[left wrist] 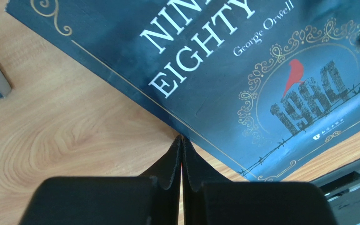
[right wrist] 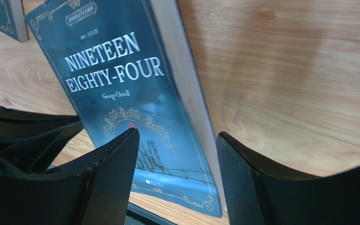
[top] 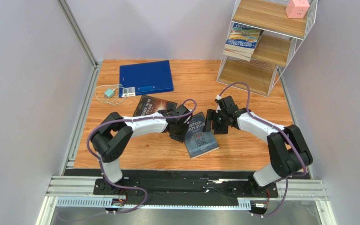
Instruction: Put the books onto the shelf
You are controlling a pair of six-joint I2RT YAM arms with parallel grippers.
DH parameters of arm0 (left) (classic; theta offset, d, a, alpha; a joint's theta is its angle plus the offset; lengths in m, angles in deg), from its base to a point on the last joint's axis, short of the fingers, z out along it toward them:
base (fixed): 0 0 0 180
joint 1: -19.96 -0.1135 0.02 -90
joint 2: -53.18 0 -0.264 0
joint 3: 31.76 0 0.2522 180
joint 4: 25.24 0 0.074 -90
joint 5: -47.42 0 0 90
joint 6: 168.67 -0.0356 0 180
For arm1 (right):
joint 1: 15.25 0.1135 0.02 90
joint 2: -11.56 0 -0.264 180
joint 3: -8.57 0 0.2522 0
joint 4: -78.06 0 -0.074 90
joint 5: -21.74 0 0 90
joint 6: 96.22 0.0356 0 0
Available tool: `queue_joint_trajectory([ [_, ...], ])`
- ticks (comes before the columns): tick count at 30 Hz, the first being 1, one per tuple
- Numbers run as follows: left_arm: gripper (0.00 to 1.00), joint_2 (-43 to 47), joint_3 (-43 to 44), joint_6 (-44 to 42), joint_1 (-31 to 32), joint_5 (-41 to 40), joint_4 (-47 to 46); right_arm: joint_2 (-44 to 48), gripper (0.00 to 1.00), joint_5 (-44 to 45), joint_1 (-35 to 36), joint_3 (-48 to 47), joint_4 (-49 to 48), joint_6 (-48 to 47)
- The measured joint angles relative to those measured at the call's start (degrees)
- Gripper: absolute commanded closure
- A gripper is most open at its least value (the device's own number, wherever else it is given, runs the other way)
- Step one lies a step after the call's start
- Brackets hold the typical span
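— Left gripper [left wrist: 181, 140] clenched, tips against the spine edge of the "Nineteen Eighty-Four" paperback [left wrist: 205, 61]; nothing visibly pinched.
— Right gripper [right wrist: 177, 136] spread wide, straddling the paperback's opposite, page-side edge, not closed on it.
— Lying where?
— On the wooden tabletop [top: 247, 140], long axis running away from the arm bases, slightly slanted. White wire shelf [top: 247, 77] beyond the paperback's far right corner, well apart.
— Probably the right arm's carry, then: shelf-side, jaws across the edge.

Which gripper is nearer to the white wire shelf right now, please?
Right. The right gripper hovers open over the navy book's right edge, on the side facing the shelf; the left gripper, shut, sits at that book's left edge, farther away.
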State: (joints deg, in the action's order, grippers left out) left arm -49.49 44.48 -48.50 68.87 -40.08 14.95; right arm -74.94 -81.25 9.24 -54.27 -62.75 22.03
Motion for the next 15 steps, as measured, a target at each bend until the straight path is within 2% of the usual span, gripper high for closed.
queue_joint_trajectory([
  [9, 1.00, -1.8, 2.0, 0.4, -3.4, 1.4, -0.5, -3.2, 0.39, -4.5, -0.4, 1.6, -4.9, 0.4],
  [15, 1.00, -2.1, 2.2, 0.3, -5.2, 1.6, -0.5, 1.4, 0.41, -7.5, -0.6, 4.7, -8.2, 2.8],
])
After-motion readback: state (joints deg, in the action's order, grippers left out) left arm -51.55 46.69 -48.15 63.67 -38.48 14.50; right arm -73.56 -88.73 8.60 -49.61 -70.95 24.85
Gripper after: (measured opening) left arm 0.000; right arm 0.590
